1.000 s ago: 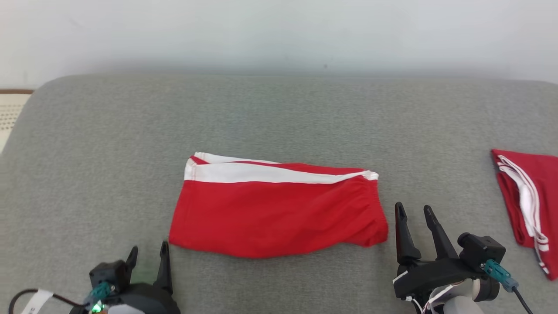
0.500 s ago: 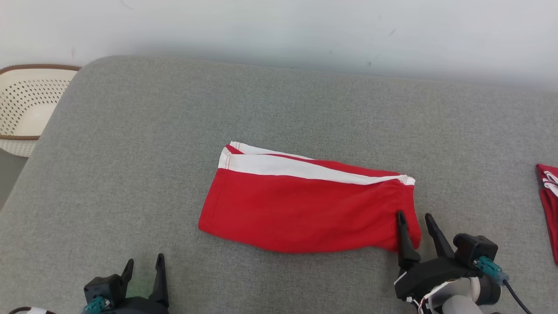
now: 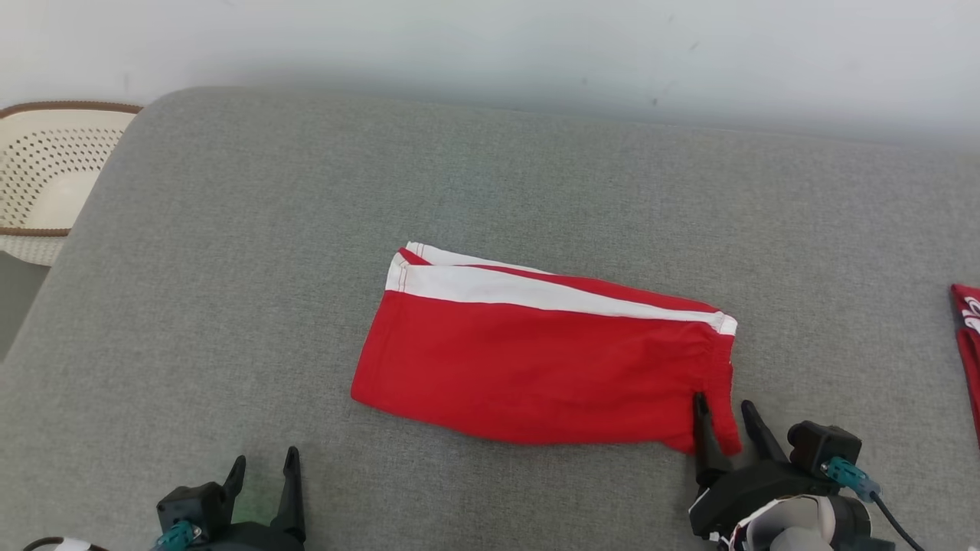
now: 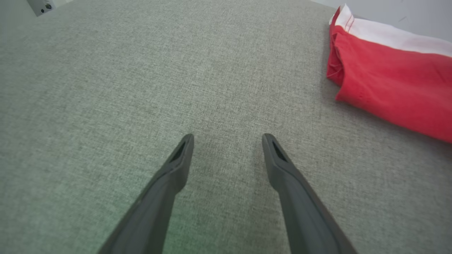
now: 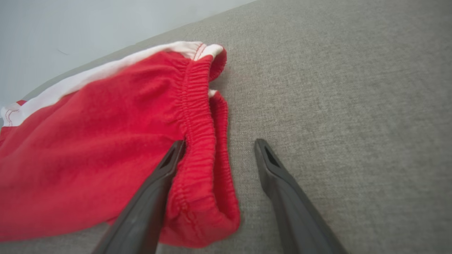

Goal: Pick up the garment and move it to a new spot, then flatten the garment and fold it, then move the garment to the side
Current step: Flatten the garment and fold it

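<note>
The garment (image 3: 536,367) is a folded pair of red shorts with a white stripe along its far edge, lying flat on the grey cushion (image 3: 230,268). My right gripper (image 3: 723,403) is open at the near right corner of the garment. In the right wrist view its left finger (image 5: 155,190) lies over the gathered waistband (image 5: 197,123), and the other finger is over bare cushion. My right gripper (image 5: 219,143) holds nothing. My left gripper (image 3: 265,458) stands open above bare cushion, short of the garment's left end (image 4: 395,91). Nothing is between the fingers of my left gripper (image 4: 227,135).
A cream perforated basket (image 3: 46,168) stands beyond the cushion's far left corner. Another red and white cloth (image 3: 966,344) lies at the right edge. A pale wall (image 3: 490,53) runs behind the cushion. Bare cushion surrounds the garment.
The head camera has swung left, so the basket has come in and the right cloth has slid out. My right gripper, formerly beside the garment, now has one finger over its right corner.
</note>
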`<state>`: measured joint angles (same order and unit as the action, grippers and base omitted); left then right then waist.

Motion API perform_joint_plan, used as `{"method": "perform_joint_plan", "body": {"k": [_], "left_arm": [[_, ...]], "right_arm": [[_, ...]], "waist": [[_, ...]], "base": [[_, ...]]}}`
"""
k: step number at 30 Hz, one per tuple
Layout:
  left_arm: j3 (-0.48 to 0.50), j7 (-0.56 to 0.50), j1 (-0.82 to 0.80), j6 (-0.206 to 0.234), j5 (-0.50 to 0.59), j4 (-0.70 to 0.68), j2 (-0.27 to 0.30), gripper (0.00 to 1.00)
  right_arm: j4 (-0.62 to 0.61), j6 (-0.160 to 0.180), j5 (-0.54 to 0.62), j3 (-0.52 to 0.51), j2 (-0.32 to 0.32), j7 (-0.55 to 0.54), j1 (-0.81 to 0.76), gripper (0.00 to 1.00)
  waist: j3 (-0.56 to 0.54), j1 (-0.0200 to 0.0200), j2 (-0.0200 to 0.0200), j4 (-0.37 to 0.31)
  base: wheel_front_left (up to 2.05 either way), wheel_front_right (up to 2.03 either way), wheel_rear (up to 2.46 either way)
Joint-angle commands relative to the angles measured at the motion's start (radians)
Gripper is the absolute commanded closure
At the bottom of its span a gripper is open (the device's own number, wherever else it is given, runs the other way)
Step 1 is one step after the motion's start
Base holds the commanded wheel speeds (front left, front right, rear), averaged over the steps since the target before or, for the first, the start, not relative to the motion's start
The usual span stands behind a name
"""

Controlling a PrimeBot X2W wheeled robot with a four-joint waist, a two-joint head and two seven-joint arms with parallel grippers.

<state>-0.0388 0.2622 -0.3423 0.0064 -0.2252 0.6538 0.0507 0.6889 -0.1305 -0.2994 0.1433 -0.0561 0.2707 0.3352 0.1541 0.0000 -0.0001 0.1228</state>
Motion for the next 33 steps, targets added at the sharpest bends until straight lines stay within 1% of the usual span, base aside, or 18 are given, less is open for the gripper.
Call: {"method": "perform_joint_plan", "body": {"k": [1, 2, 3, 4, 5, 6, 11, 16, 23, 26, 28, 30, 33], "left_arm": [[-0.001, 0.003, 0.008, 0.002, -0.010, 0.002, 0.000, 0.00], [-0.004, 0.003, 0.008, 0.001, -0.010, 0.001, 0.000, 0.00], [-0.005, 0.003, 0.009, 0.001, -0.009, -0.001, 0.000, 0.00], [-0.005, 0.003, 0.011, 0.001, -0.008, -0.003, 0.001, 0.00], [-0.006, 0.003, 0.013, 0.001, -0.006, -0.006, 0.000, 0.00], [-0.006, 0.004, 0.016, 0.003, -0.004, -0.010, 0.000, 0.00], [-0.007, 0.004, 0.026, 0.003, 0.004, -0.026, 0.000, 0.00], [-0.008, 0.003, 0.050, 0.003, -0.006, -0.039, 0.000, 0.00], [-0.029, 0.004, 0.062, 0.001, -0.027, -0.043, 0.000, 0.00], [-0.040, 0.004, 0.065, 0.004, -0.036, -0.044, 0.000, 0.00], [-0.049, 0.004, 0.067, 0.009, -0.042, -0.044, 0.000, 0.00], [-0.053, 0.004, 0.065, 0.011, -0.049, -0.045, 0.000, 0.00], [-0.058, 0.004, 0.075, 0.014, -0.057, -0.045, 0.000, 0.00]], "right_arm": [[0.035, 0.000, -0.010, 0.021, 0.009, -0.013, -0.009, 0.00], [0.051, 0.000, -0.022, 0.034, 0.011, -0.014, -0.003, 0.00], [0.059, 0.000, -0.029, 0.045, 0.013, -0.015, 0.002, 0.22], [0.066, 0.000, -0.033, 0.056, 0.014, -0.015, 0.006, 0.54], [0.073, 0.000, -0.039, 0.063, 0.014, -0.015, 0.011, 0.92], [0.078, 0.000, -0.043, 0.065, 0.013, -0.015, 0.014, 1.00], [0.041, 0.001, -0.043, 0.022, -0.003, -0.011, 0.006, 1.00], [0.013, 0.001, -0.047, -0.040, -0.048, -0.007, -0.004, 1.00], [0.039, 0.001, -0.030, -0.069, -0.150, -0.007, 0.046, 1.00], [0.051, 0.001, -0.030, -0.051, -0.183, -0.007, 0.080, 1.00], [0.049, 0.001, -0.040, -0.021, -0.191, -0.007, 0.098, 1.00], [0.031, 0.000, -0.051, 0.028, -0.191, -0.007, 0.115, 1.00], [-0.015, 0.000, -0.091, 0.125, -0.175, -0.020, 0.128, 1.00]], "waist": [[-0.001, 0.0000, 0.0001, 0.007], [-0.001, 0.0000, 0.0001, 0.011], [-0.001, 0.0000, 0.0001, 0.014], [-0.002, 0.0000, 0.0001, 0.017], [-0.002, 0.0000, 0.0001, 0.020], [-0.002, 0.0000, 0.0001, 0.022], [-0.012, 0.0000, 0.0001, 0.025], [-0.030, 0.0000, 0.0001, 0.007], [-0.046, 0.0000, 0.0001, -0.033], [-0.049, 0.0000, 0.0001, -0.048], [-0.053, 0.0000, 0.0001, -0.055], [-0.058, 0.0000, 0.0001, -0.062], [-0.066, 0.0000, 0.0001, -0.068]], "base": [[0.00, 0.00, 0.00], [0.00, 0.00, 0.00], [0.00, 0.00, 0.00], [0.00, 0.00, 0.00], [0.00, 0.00, 0.00], [0.00, 0.00, 0.00], [0.00, 0.00, 0.00], [0.00, 0.00, 0.00], [0.00, 0.00, 0.00], [0.00, 0.00, 0.00], [0.00, 0.00, 0.00], [0.00, 0.00, 0.00], [0.00, 0.00, 0.00]]}}
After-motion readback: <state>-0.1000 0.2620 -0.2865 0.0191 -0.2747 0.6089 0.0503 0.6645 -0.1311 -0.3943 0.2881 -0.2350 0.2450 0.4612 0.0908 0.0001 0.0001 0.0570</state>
